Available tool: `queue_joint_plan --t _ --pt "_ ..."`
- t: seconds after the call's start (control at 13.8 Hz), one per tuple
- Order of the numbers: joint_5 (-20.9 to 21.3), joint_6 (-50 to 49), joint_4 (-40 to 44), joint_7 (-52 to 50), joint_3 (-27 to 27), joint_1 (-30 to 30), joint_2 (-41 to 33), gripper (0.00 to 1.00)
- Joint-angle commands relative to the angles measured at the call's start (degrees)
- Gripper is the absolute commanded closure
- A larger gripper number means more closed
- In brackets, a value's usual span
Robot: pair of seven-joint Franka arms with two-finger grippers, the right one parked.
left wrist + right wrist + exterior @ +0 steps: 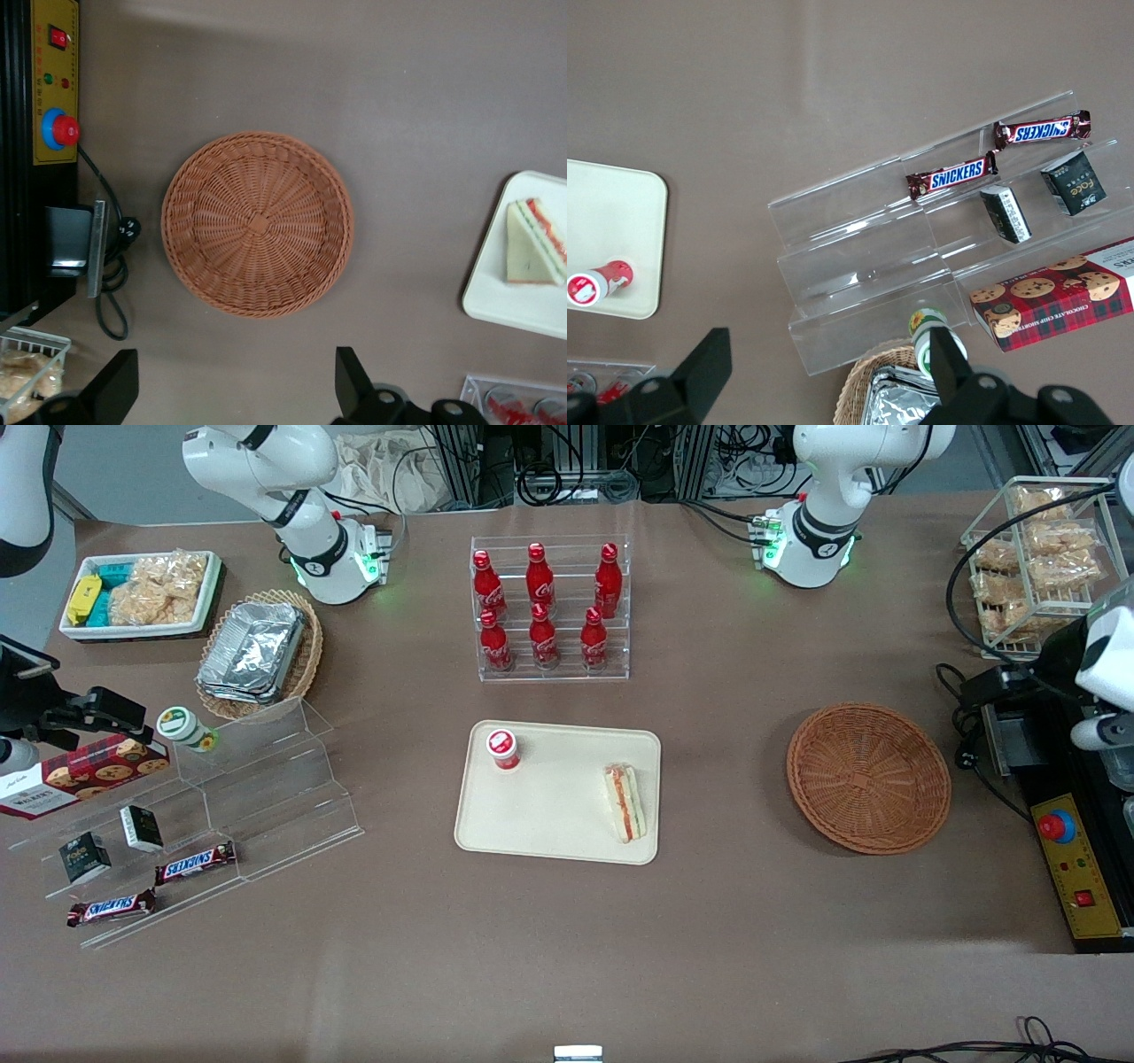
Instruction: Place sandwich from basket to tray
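On the tray (558,815), near its edge toward the basket (868,777), lies the sandwich (625,802); we judge it light, soft and easily crushed, best held gently across its bread faces. The basket is empty. Our pincer (235,381) hangs open above it.

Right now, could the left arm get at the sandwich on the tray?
Probably yes. The sandwich lies uncovered near the tray's edge toward the working arm. The open pincer hangs above the empty basket, with only bare table between basket and tray.
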Motion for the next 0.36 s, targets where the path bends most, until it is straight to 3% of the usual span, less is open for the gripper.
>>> queue_joint_plan --t 0.0,0.29 --pt "0.1 -1.9 -0.8 3.6 1.1 -1.1 -1.8 0.0" --pt "0.0 -4.1 2.6 4.8 1.2 -1.0 -0.8 0.0"
